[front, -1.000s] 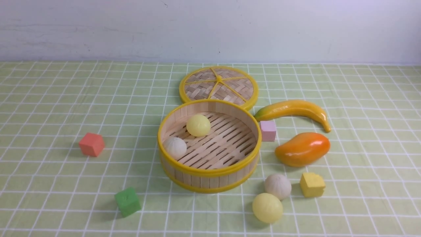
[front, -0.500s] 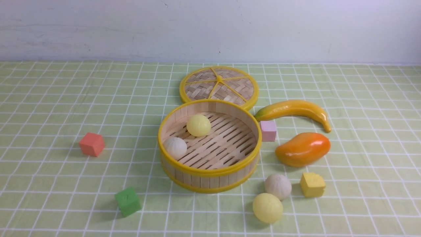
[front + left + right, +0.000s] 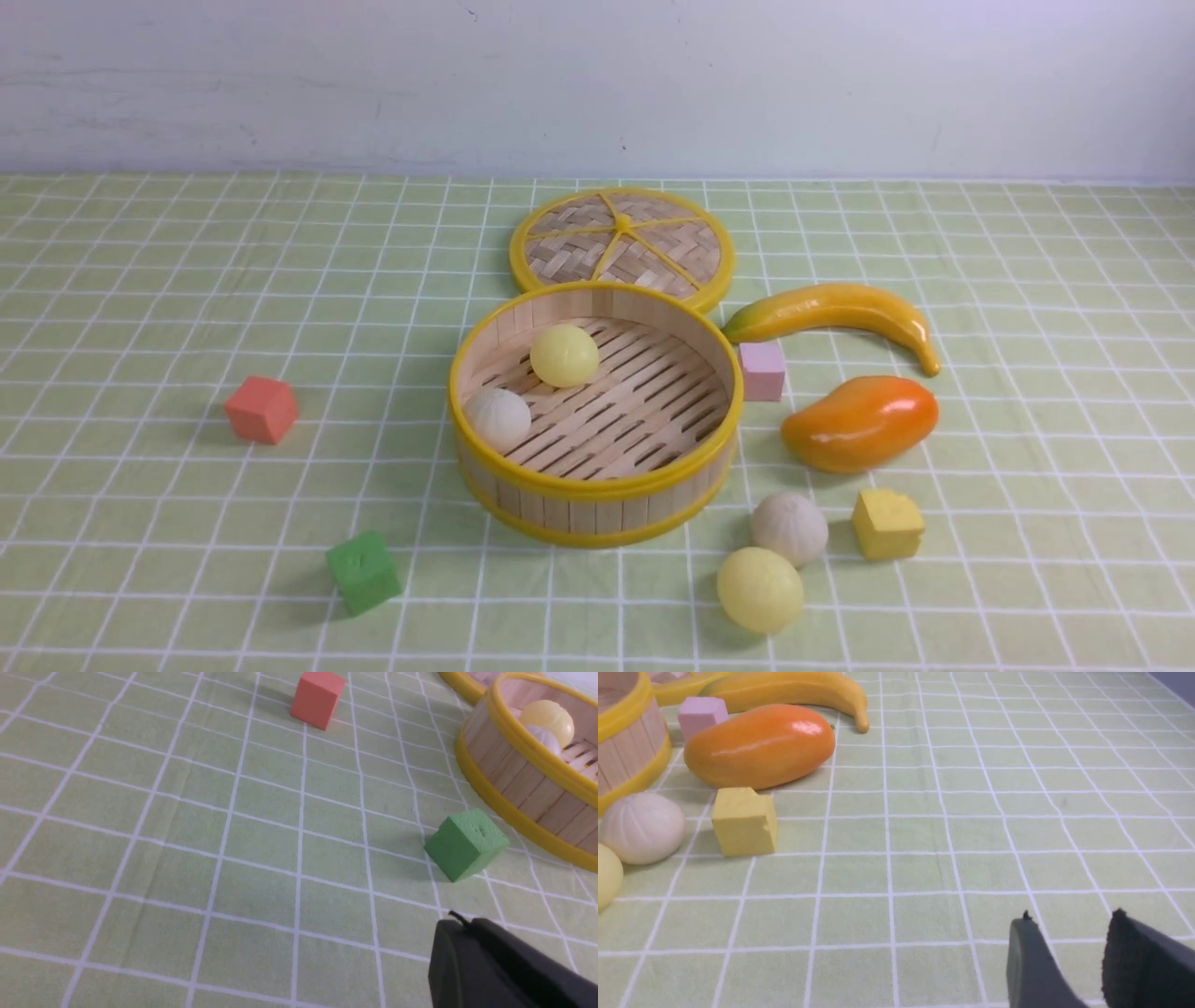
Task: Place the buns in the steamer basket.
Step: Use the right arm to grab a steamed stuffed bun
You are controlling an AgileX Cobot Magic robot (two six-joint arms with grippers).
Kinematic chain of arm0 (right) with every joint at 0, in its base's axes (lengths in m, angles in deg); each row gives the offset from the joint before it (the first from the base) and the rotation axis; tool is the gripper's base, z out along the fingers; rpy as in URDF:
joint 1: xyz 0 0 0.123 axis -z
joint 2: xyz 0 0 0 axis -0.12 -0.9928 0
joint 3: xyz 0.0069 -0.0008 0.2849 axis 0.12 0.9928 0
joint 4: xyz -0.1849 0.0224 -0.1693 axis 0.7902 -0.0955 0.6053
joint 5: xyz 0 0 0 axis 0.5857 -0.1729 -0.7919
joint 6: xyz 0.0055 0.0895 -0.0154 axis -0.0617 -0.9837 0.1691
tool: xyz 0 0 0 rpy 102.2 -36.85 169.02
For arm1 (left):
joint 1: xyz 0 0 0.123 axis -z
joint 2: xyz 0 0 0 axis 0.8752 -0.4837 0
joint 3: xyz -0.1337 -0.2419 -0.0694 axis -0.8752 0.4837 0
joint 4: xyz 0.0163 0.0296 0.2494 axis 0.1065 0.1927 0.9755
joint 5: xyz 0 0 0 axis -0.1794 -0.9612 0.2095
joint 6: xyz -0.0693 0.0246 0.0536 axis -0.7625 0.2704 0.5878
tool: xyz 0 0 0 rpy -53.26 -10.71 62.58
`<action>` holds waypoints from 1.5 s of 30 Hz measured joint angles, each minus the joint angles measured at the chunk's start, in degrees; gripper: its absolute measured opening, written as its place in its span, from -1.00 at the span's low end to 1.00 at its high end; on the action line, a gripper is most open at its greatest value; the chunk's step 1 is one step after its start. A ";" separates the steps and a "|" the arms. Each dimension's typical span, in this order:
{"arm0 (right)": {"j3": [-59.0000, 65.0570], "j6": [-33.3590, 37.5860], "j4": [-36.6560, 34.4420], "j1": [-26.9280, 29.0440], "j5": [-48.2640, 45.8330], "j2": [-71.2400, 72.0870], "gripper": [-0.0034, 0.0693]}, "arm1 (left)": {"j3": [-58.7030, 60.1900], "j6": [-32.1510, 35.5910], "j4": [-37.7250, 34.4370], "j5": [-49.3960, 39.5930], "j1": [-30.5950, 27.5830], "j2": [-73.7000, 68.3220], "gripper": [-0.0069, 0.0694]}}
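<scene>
One yellow bun (image 3: 564,356) and one white bun (image 3: 498,420) sit in the steamer basket (image 3: 597,485). A pleated bun (image 3: 790,529) and a smooth bun (image 3: 759,590) lie on the table (image 3: 140,523) just outside it, well apart from the right claw (image 3: 1071,926), which is spread and empty. The left claw (image 3: 457,925), pressed together, hangs near a green cube (image 3: 467,844).

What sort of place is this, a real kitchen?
Likely a staged tabletop for practice, not a kitchen: checked green cloth, bare wall, and a bamboo steamer basket among a glossy mango and a green cube.
</scene>
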 joint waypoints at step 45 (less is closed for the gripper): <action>-35.50 1.70 -29.18 -10.10 -5.75 -48.50 -0.24 | 0.05 0.00 -0.56 0.21 -5.48 0.00 -0.68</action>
